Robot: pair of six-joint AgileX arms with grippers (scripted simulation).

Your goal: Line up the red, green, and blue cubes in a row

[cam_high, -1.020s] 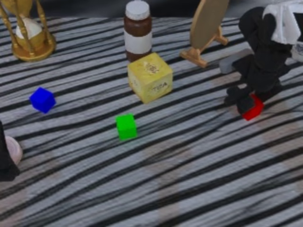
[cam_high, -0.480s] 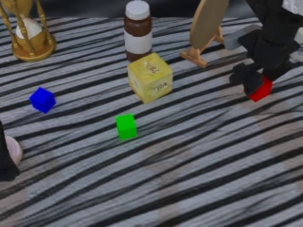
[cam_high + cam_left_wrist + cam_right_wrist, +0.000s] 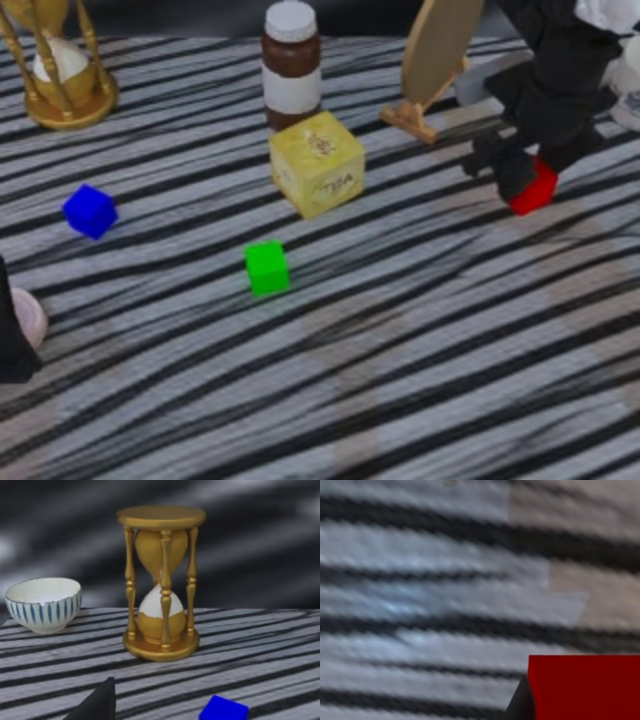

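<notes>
- Blue cube lies at the table's left, near my parked left gripper; its grip I can't judge.
- Green cube sits centre, just in front of the yellow box.
- Red cube is clenched in my right gripper, far right; swinging leftward could clip the box or nudge green.

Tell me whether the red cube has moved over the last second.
Yes. The red cube, held in the right tool, now sits higher in the top view, nearer the wooden mirror stand than a second ago; in the last half second it slid slightly left.
</notes>
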